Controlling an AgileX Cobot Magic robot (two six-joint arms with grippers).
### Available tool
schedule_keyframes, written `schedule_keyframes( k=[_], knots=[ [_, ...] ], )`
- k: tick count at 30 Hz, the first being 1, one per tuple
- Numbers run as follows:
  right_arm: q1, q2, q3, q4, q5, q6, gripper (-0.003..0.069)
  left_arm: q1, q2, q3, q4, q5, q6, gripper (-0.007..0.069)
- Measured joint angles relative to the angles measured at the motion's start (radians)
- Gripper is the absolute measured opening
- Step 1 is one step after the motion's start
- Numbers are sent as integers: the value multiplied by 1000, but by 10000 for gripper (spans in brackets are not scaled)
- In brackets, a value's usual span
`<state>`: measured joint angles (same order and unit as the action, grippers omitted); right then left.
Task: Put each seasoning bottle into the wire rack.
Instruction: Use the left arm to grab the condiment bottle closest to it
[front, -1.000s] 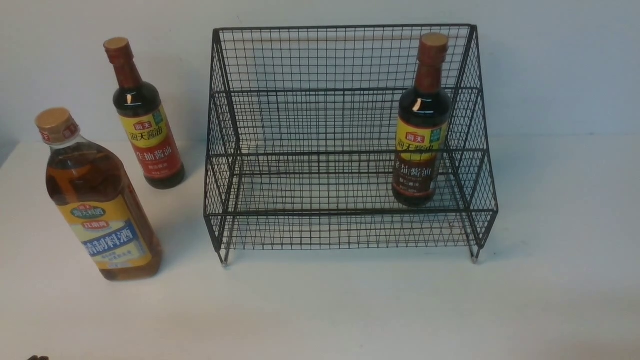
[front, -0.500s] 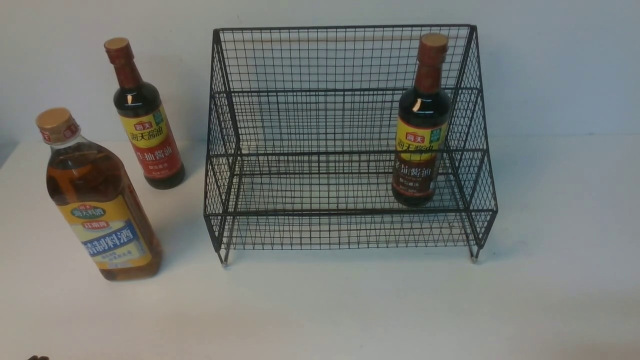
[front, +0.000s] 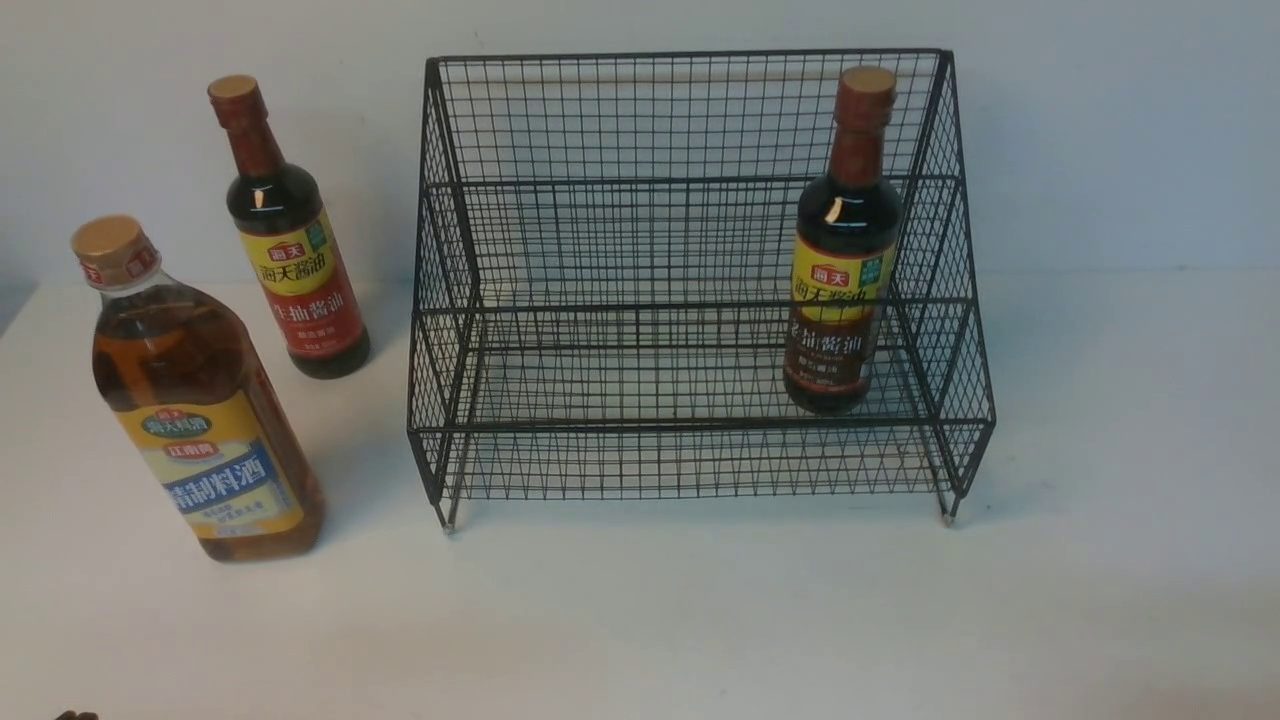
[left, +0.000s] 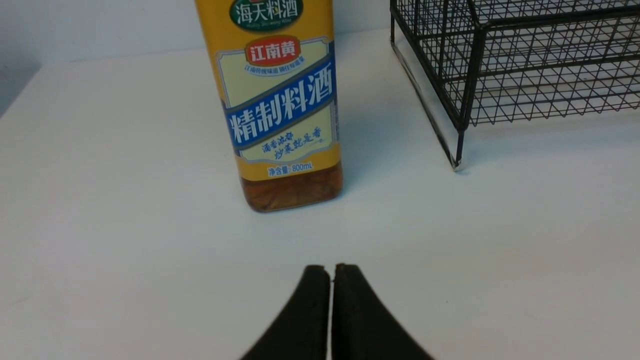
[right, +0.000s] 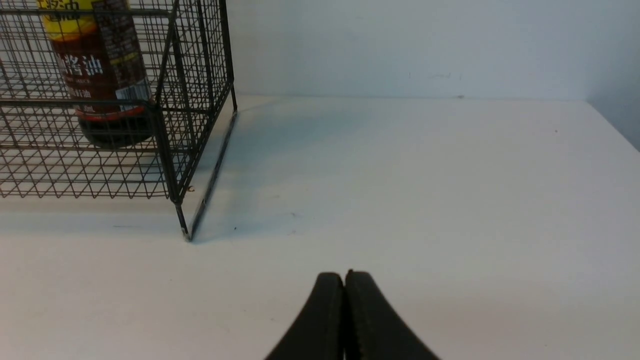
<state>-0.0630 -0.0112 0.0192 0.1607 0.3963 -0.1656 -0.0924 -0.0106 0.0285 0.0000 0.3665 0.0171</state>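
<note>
The black wire rack (front: 690, 250) stands at the table's middle back. A slim dark soy-sauce bottle with a brown lower band (front: 842, 250) stands upright inside it at the right; it also shows in the right wrist view (right: 102, 75). A second slim soy-sauce bottle with a red band (front: 290, 240) stands on the table left of the rack. The larger amber bottle (front: 195, 400) with a yellow-blue label stands nearer, at the left; it also shows in the left wrist view (left: 282, 100). My left gripper (left: 332, 267) is shut and empty, short of the amber bottle. My right gripper (right: 345, 274) is shut and empty, near the rack's front right foot (right: 186, 235).
The white table (front: 700, 620) runs to a pale wall at the back. The rack's front left foot (left: 456, 165) shows in the left wrist view. A small dark part of my left arm (front: 75, 715) shows at the front view's lower left edge.
</note>
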Motion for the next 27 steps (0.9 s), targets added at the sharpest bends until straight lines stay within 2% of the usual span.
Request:
schedule_keyframes(
  k=[4,8,9,11,13,14,17,22,27],
  knots=[
    [0,0,0,0,0,0,-15,0,0,1,-88,-121,-17,-5],
    [0,0,0,0,0,0,-15,0,0,1,-190,-405,-27,-5],
    [0,0,0,0,0,0,-15,0,0,1,-192,-405,-27,-5],
    [0,0,0,0,0,0,-15,0,0,1,-204,-609,-27,-5],
    [0,0,0,0,0,0,-15,0,0,1,-207,-688,-27,-5],
    [0,0,0,0,0,0,-15,0,0,1,-210,-781,-23,-5],
    [0,0,0,0,0,0,-15,0,16,-14,-214,-790,-8,-5],
    [0,0,0,0,0,0,-15,0,197,-112,-214,-742,-3,-5],
    [0,0,0,0,0,0,-15,0,581,-284,-214,-768,0,4]
  ],
)
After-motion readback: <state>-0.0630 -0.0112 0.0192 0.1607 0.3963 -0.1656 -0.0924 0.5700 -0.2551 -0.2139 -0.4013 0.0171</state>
